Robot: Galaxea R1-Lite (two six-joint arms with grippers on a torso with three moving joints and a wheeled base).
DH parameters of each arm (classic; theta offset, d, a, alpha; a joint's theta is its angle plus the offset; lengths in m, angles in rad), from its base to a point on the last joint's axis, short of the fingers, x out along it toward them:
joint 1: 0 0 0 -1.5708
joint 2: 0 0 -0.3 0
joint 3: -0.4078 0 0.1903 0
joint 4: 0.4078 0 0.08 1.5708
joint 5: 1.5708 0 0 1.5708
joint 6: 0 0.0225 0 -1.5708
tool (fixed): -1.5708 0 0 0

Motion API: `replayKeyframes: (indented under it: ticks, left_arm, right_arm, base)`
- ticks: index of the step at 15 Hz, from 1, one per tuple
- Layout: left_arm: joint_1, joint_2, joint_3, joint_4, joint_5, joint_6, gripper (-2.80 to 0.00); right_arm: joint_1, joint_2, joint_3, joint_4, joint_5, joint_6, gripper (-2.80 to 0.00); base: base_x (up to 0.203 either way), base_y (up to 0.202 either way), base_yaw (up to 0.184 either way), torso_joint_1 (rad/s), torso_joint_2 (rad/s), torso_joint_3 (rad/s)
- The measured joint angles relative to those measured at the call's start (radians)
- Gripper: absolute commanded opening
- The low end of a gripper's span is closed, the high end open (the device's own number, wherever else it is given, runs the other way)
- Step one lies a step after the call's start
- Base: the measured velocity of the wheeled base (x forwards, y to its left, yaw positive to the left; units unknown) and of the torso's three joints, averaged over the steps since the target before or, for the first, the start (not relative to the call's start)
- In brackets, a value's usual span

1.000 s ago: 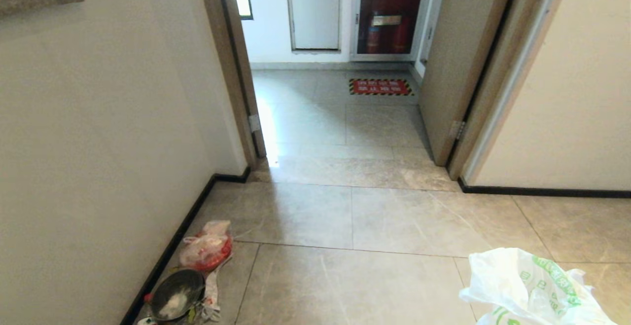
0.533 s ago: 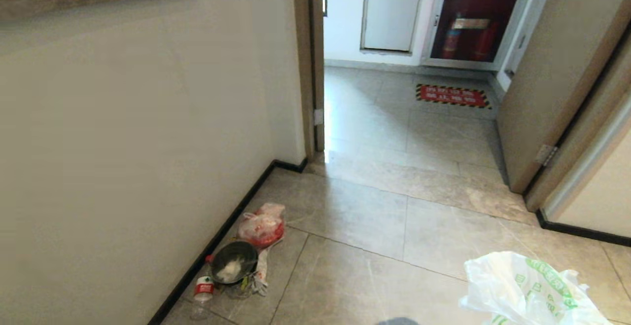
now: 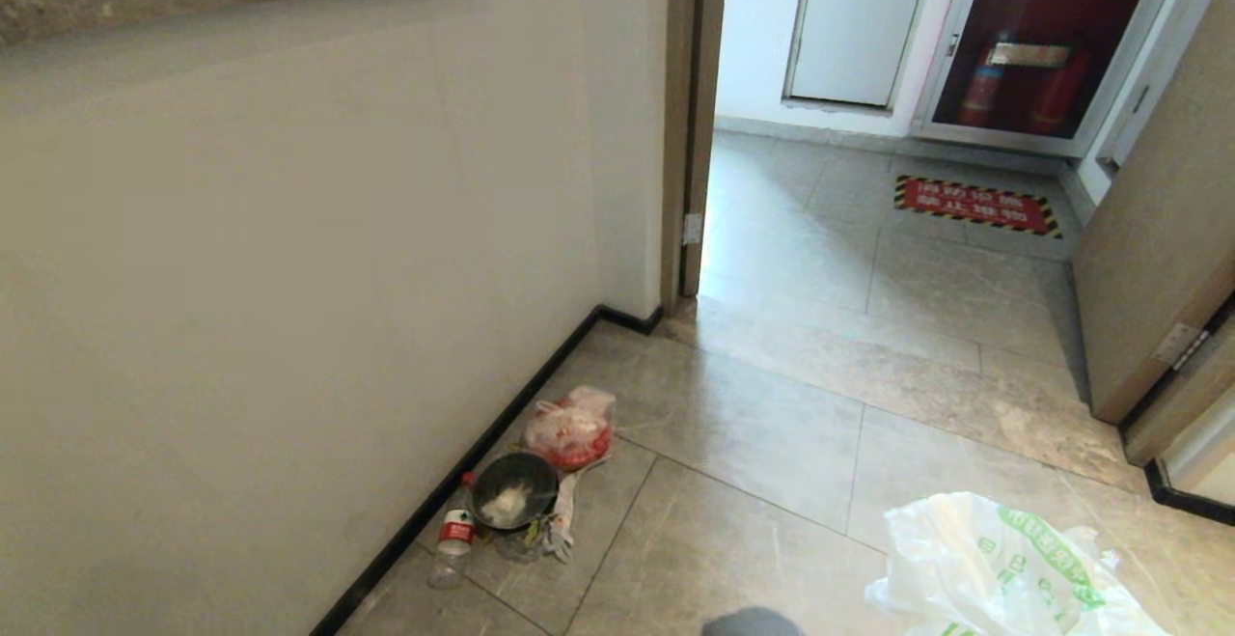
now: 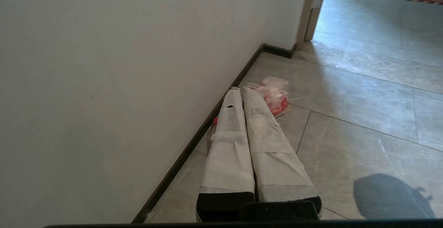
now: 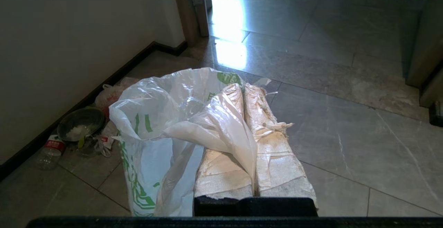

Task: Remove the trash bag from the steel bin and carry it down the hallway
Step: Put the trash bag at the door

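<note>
While clamped by R gripper [image 5: 244, 89], 1 trash bag [image 5: 166, 124]; L gripper [image 4: 241, 90] closed, empty.

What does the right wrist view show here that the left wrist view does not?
Only the right wrist view shows the trash bag, pinched in the shut right claw, plus a dark bowl and a water bottle by the wall. Only the left wrist view shows the empty left claw, fingers together. Both show the red-and-clear bag at the baseboard, the grey tile floor and the doorway's brown frame.
</note>
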Motion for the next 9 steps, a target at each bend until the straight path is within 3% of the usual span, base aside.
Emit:
replayKeyframes:
  ticks: [9]
  left_arm:
    - [0.000, 0.000, 0.000, 0.000, 0.000, -0.002, -2.80]
  right_arm:
    - [0.000, 0.000, 0.000, 0.001, 0.000, 0.000, -2.80]
  base:
    - [0.000, 0.000, 0.000, 0.000, 0.00, 0.000]
